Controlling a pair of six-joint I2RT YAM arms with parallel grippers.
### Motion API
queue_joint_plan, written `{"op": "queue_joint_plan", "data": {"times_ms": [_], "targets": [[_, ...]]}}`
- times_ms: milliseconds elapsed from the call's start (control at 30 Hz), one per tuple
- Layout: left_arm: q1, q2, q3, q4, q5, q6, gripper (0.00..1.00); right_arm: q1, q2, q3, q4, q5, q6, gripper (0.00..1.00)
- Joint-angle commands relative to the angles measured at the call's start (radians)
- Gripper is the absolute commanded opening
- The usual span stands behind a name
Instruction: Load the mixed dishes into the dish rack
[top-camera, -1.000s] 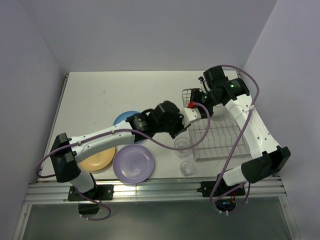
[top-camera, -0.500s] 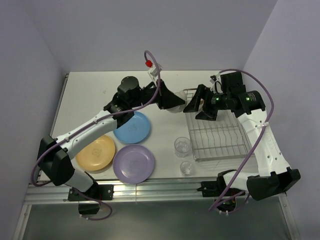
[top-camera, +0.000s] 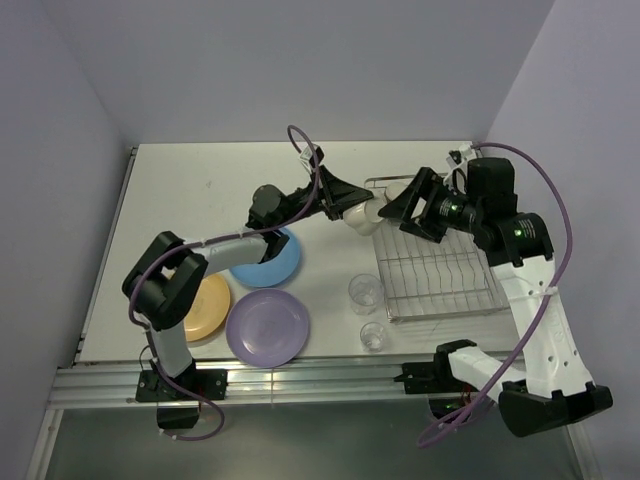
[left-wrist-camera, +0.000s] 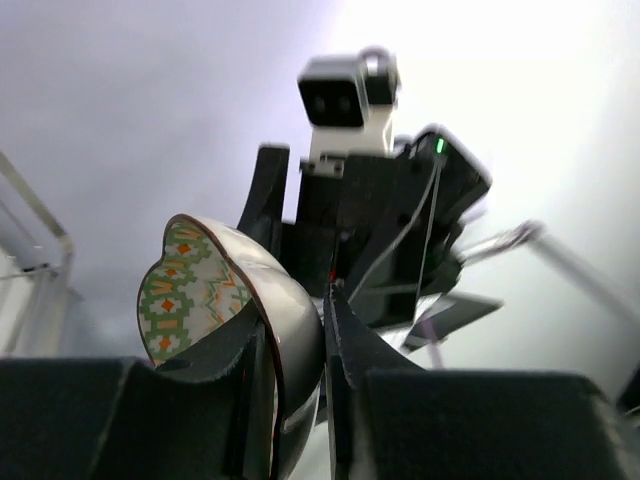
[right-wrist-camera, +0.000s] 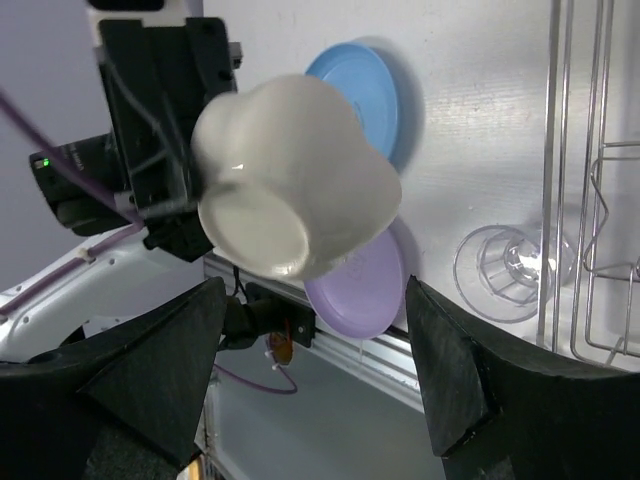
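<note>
White table (top-camera: 180, 200), left hand (top-camera: 348, 205) gripping floral bowl (right-wrist-camera: 300, 170), right hand (top-camera: 402, 200) wide near dish rack (top-camera: 440, 280)

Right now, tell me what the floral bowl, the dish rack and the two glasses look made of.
The floral bowl looks like glazed ceramic: glossy off-white outside, printed pattern inside. The dish rack is thin, shiny silver wire, probably metal. The two glasses are see-through, clear glass or plastic.

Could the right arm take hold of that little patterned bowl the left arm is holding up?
Probably yes. The right gripper faces the bowl with its jaws wide open and nothing between them; the left gripper pinches only the rim on the opposite side.
</note>
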Motion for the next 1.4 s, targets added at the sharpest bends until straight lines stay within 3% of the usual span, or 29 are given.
{"op": "queue_joint_plan", "data": {"times_ms": [0,167,500,767,1067,1367], "targets": [[-0.002,0.047,0.003,0.461,-0.151,-0.304,0.0,-0.008,-0.06,-0.044,0.069,0.046,0.017,0.8],[-0.009,0.091,0.049,0.52,-0.246,-0.37,0.0,-0.022,-0.115,-0.159,0.181,-0.015,0.109,0.79],[-0.039,0.118,0.064,0.63,-0.413,-0.461,0.0,-0.07,-0.222,-0.396,0.514,-0.139,0.442,0.78],[-0.05,0.109,0.049,0.701,-0.513,-0.487,0.0,-0.153,-0.278,-0.61,0.882,-0.211,0.787,0.77],[-0.09,0.117,0.078,0.708,-0.562,-0.527,0.0,-0.165,-0.189,-0.636,1.071,-0.231,0.895,0.75],[-0.099,0.111,0.081,0.707,-0.579,-0.539,0.0,-0.203,-0.169,-0.648,1.109,-0.222,0.897,0.74]]}}
